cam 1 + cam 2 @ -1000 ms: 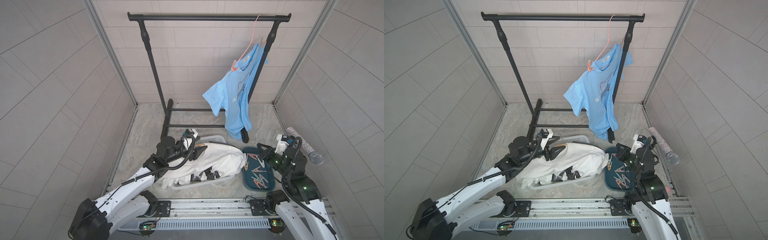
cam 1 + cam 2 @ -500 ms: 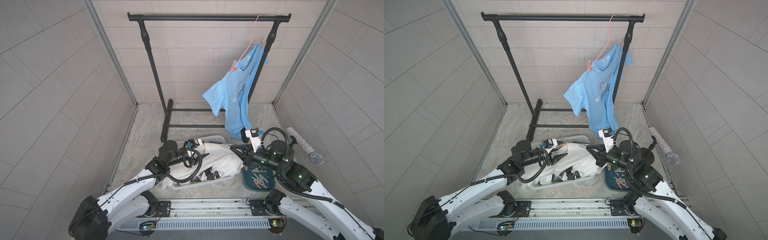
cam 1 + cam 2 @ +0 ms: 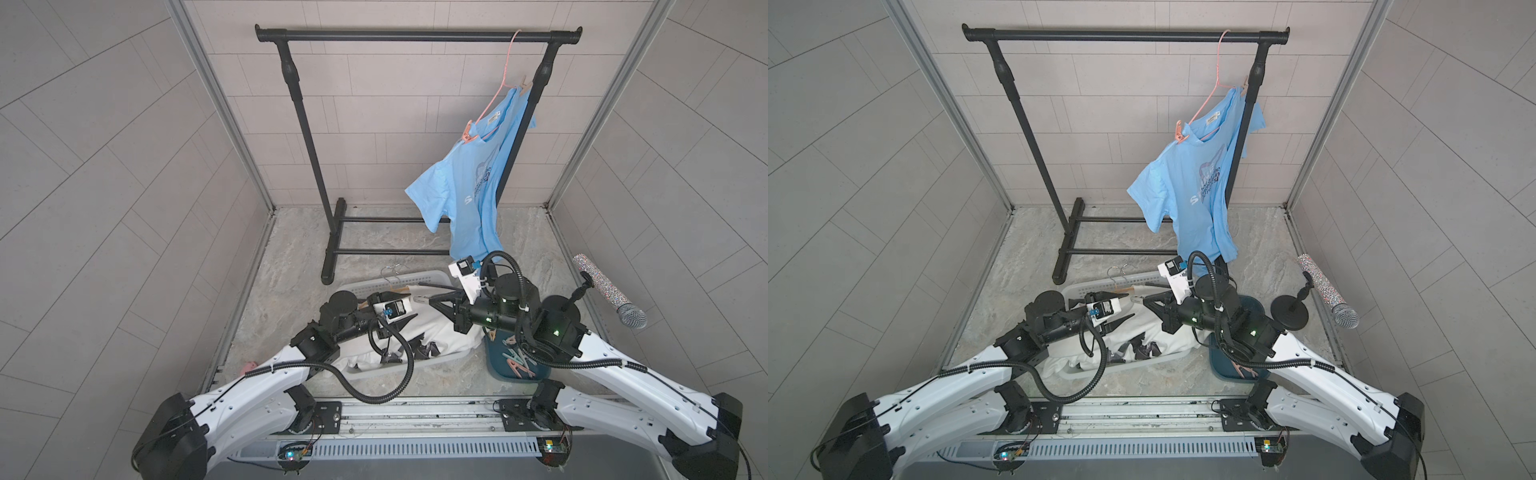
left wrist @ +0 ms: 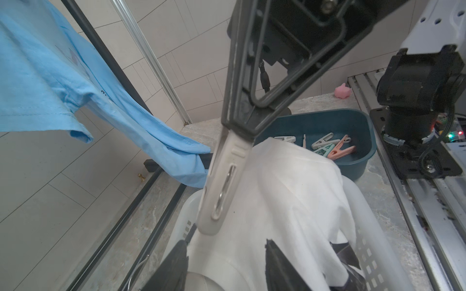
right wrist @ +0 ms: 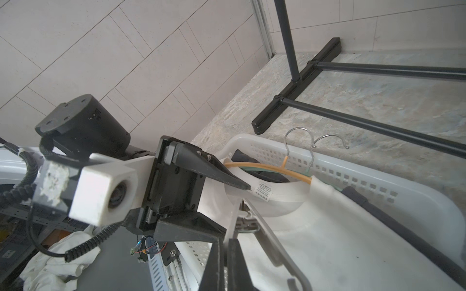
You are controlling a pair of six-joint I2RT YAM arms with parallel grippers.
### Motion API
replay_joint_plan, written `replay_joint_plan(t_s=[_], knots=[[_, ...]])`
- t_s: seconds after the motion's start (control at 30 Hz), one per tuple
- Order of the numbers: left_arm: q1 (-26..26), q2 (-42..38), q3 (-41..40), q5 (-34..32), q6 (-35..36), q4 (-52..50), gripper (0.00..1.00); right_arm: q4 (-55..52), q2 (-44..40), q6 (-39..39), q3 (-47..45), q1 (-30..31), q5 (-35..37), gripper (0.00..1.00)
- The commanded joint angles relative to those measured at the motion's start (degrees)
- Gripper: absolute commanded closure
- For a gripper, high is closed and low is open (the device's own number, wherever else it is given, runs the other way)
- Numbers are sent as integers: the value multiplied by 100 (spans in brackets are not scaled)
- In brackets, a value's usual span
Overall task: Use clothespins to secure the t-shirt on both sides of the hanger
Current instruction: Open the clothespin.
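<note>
A white t-shirt (image 4: 290,201) lies over a white basket (image 5: 378,176), with a yellow hanger (image 5: 264,168) showing in its collar. My right gripper (image 5: 226,240) is shut on a pale grey-white clothespin (image 4: 224,184), held just above the shirt near the collar. My left gripper (image 4: 227,262) faces it with its jaws apart over the collar. One finger tip lies at the neck label, and nothing is clamped. In both top views the two grippers (image 3: 409,308) (image 3: 432,298) meet over the basket. More clothespins (image 4: 332,148) lie in a dark blue tray (image 4: 358,126).
A blue t-shirt (image 3: 469,187) hangs on a pink hanger (image 3: 505,79) from the black rack (image 3: 415,35), with a peg at each shoulder. The metal hooks of the yellow hanger and a green one stick out over the basket's far rim. A microphone on a stand (image 3: 609,291) is at the right, a small pink toy (image 3: 249,366) at the left.
My right arm has swung from the blue tray to over the basket, carrying the clothespin. My left gripper has dropped lower over the shirt and its jaws have narrowed.
</note>
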Motion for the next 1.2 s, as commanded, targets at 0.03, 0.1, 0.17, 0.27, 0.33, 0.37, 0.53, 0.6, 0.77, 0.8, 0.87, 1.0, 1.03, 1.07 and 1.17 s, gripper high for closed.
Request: replay_joint_plan(t_s=[0.03, 0.1, 0.17, 0.27, 0.33, 0.37, 0.53, 0.6, 0.77, 0.8, 0.87, 1.0, 1.03, 1.07, 1.17], knots=[[-40, -52, -124, 5, 230, 451, 48, 327, 185, 202, 85, 131, 3, 100], [-46, -80, -156, -120, 209, 515, 48, 363, 211, 230, 57, 203, 50, 100], [-46, -100, -172, -173, 208, 521, 54, 351, 233, 271, 58, 226, 56, 100], [-68, -92, -167, -133, 212, 477, 64, 415, 203, 349, -7, 231, 38, 100], [-83, -85, -168, -95, 216, 472, 66, 538, 189, 425, -72, 231, 36, 100], [-94, -79, -178, -80, 226, 478, 66, 581, 189, 458, -90, 231, 37, 100], [-126, -160, -211, -190, 260, 548, 81, 476, 202, 482, -16, 231, 168, 100], [-133, -217, -237, -274, 278, 542, 83, 360, 167, 451, 45, 222, 356, 99], [-134, -302, -301, -433, 252, 685, 86, 325, 30, 483, 102, 226, 708, 71], [-131, -316, -331, -521, 244, 746, 86, 322, -1, 514, 105, 223, 835, 62], [-132, -332, -345, -807, 249, 777, 90, 230, -92, 739, 108, 222, 1358, 43], [-136, -312, -310, -1590, 328, 789, 100, 552, -132, 1188, -149, 224, 1759, 28], [-136, -314, -301, -1716, 335, 786, 100, 696, -98, 1245, -214, 227, 1735, 27], [-136, -316, -301, -1815, 337, 790, 100, 802, -68, 1317, -238, 222, 1743, 27], [-137, -338, -315, -1872, 337, 768, 100, 1180, 102, 1593, -291, 230, 1697, 24]])
